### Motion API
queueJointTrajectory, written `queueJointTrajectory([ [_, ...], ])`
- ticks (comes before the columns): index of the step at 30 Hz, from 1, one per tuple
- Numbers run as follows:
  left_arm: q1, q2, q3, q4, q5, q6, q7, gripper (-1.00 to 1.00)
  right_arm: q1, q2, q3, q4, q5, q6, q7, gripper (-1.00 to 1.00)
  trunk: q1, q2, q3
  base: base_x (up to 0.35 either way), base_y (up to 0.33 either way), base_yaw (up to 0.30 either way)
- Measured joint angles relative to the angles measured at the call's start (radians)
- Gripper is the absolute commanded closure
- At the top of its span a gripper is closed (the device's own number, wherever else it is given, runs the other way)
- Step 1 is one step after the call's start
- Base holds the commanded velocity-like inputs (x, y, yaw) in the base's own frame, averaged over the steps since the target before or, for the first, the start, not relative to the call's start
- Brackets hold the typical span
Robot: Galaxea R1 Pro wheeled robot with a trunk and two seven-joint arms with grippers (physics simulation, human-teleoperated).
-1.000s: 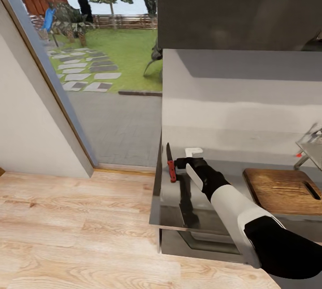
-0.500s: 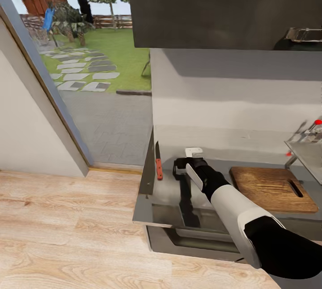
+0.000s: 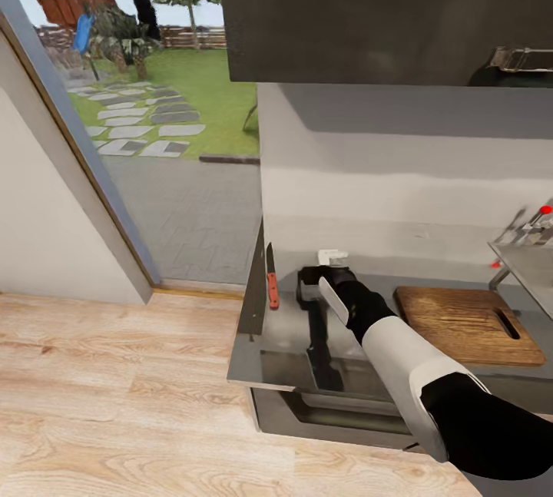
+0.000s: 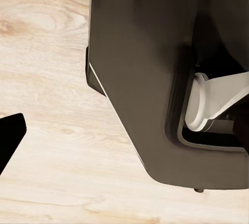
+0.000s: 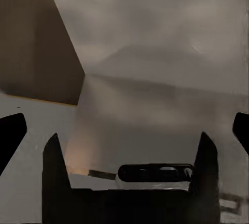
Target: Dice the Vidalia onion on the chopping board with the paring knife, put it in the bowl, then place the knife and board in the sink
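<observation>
While the right tool (image 3: 322, 276) hangs spread apart, the paring knife (image 3: 271, 283) lies just beside it.

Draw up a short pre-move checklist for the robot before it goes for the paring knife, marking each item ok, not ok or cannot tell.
1. Paring knife free to pick: ok, it lies alone on the countertop near the left edge.
2. Right gripper open: ok, the right wrist view shows its fingers spread with nothing between.
3. Gripper aligned over the knife: not ok, it sits beside the knife, to its right in the head view.
4. Chopping board clear for cutting: ok, nothing lies on it.
5. Vidalia onion out of the sink: cannot tell, only a corner of the basin is in view.
6. Left gripper state: cannot tell.
</observation>
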Motion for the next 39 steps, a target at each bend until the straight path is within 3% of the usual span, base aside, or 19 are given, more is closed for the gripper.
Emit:
queueJointTrajectory([
  [12,0.000,0.000,0.000,0.001,0.000,0.000,0.000,-1.00,0.009,-0.004,0.003,-0.228,-0.001,0.005,0.000,-1.00,0.000,0.000,0.000,0.000,0.000,0.000],
  [17,0.000,0.000,0.000,0.001,0.000,0.000,0.000,-1.00,0.054,-0.010,0.004,-0.358,-0.001,0.006,0.000,-1.00,0.000,0.000,0.000,0.000,0.000,0.000],
  [22,0.000,0.000,0.000,0.001,0.000,0.000,0.000,-1.00,0.158,-0.028,0.005,-0.572,0.003,0.056,-0.001,-1.00,0.000,0.000,0.000,0.000,0.000,0.000],
  [25,-0.001,0.000,0.000,0.001,0.000,0.000,0.000,-1.00,0.250,-0.054,0.006,-0.757,0.005,0.132,-0.002,-1.00,0.000,0.000,0.000,0.000,0.000,0.000],
  [29,-0.001,0.000,0.000,0.001,0.000,0.000,0.000,-1.00,0.343,-0.080,0.006,-0.923,0.006,0.189,-0.002,-1.00,0.000,0.000,0.000,0.000,0.000,0.000],
  [30,-0.001,0.000,0.000,0.000,0.000,0.000,0.000,-1.00,0.389,-0.091,0.006,-0.980,0.007,0.201,-0.002,-1.00,0.000,0.000,0.000,0.000,0.000,0.000],
  [34,-0.002,0.000,0.000,-0.002,-0.001,0.000,0.000,-1.00,0.473,-0.112,0.006,-1.046,0.010,0.204,-0.003,-1.00,0.000,0.000,0.000,0.000,0.000,0.000],
  [37,-0.001,0.000,0.000,-0.003,-0.001,0.000,0.000,-1.00,0.547,-0.166,0.006,-1.083,0.013,0.168,-0.001,-1.00,0.000,0.000,0.000,0.000,0.000,0.000],
  [39,-0.001,0.000,0.001,-0.003,-0.001,0.000,0.000,-1.00,0.588,-0.187,0.007,-1.088,0.013,0.119,-0.001,-1.00,0.000,0.000,0.000,0.000,0.000,0.000],
])
